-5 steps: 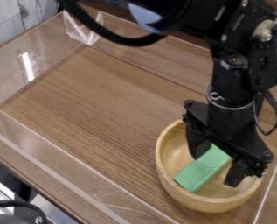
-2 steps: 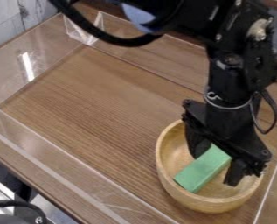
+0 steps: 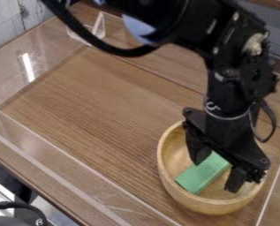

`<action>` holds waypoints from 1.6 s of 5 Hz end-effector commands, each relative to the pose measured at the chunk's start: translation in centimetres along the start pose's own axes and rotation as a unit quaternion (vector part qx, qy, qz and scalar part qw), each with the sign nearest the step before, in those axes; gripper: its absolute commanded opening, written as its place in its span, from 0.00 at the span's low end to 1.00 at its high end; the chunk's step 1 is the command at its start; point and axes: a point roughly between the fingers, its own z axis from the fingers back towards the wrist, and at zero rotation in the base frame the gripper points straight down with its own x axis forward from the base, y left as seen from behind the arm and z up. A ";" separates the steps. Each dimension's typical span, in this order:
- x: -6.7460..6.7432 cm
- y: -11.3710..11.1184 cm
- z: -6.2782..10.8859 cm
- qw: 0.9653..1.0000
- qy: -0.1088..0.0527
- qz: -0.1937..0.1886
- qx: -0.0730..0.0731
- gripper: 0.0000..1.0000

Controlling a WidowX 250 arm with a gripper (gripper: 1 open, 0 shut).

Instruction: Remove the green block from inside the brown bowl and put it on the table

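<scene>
The green block [image 3: 201, 175] lies tilted inside the brown bowl [image 3: 177, 189], which sits on the table [image 3: 107, 97] at the lower right. My black gripper [image 3: 220, 166] points straight down into the bowl. It is open, with one finger on each side of the block's upper end. Whether the fingers touch the block I cannot tell. The block's far end is partly hidden behind the fingers.
Low clear acrylic walls [image 3: 36, 53] edge the table at the left and back, and another wall [image 3: 59, 168] runs along the front. The black arm [image 3: 166, 26] reaches in from the top of the view.
The arm's upper part has shifted slightly in the view. The gripper stays in the bowl, open around the block.
</scene>
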 end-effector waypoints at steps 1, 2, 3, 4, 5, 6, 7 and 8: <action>0.7 0.0 -0.2 1.000 -0.015 0.000 0.001 1.00; 0.7 0.0 -0.9 1.000 -0.016 -0.001 0.002 1.00; 0.8 0.0 -1.8 1.000 -0.016 -0.001 0.004 1.00; 0.9 0.1 -2.3 1.000 -0.017 -0.002 0.005 0.00; 0.9 0.2 -2.3 1.000 -0.016 -0.001 0.007 0.00; 1.0 0.2 -1.8 1.000 -0.014 -0.001 0.009 0.00; 1.1 0.3 -1.2 1.000 -0.011 0.001 0.011 0.00; 1.2 0.4 -0.5 1.000 -0.009 0.002 0.013 0.00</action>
